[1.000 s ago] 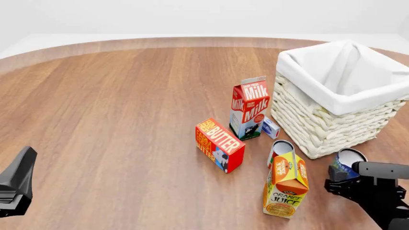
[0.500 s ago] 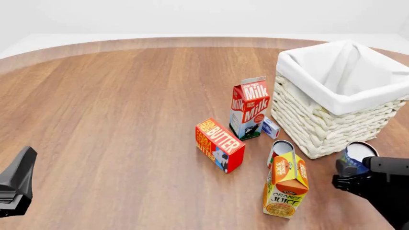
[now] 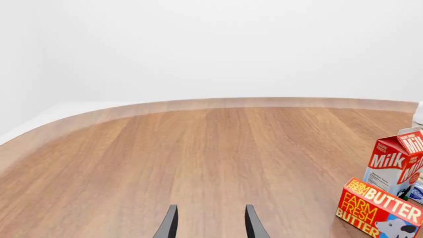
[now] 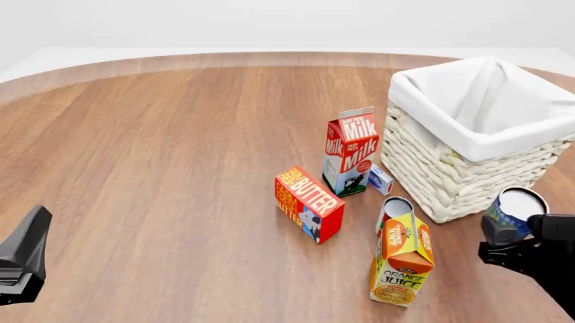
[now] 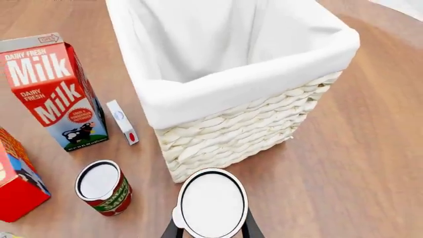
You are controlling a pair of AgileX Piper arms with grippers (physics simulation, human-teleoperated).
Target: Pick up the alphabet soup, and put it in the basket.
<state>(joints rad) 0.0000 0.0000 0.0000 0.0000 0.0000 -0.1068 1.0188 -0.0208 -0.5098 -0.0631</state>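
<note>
— Right tool (image 4: 514,237), condition?
— Closed on the soup can (image 4: 510,214); in the right wrist view a finger shows on each side of the can (image 5: 213,203), pale top facing the camera. The can is off the table (image 4: 180,148).
— Basket (image 4: 467,168)?
— Just ahead of the tool, open and upright, white lining over its rim.
— Neighbours?
— A red-labelled can (image 4: 392,212) and an orange juice carton (image 4: 402,259) stand to the tool's left; a milk carton (image 4: 351,151) and butter box (image 4: 308,202) lie further left and ahead.
— Left tool (image 3: 209,225)?
— Fingers apart, holding nothing, well away from the goods.
</note>
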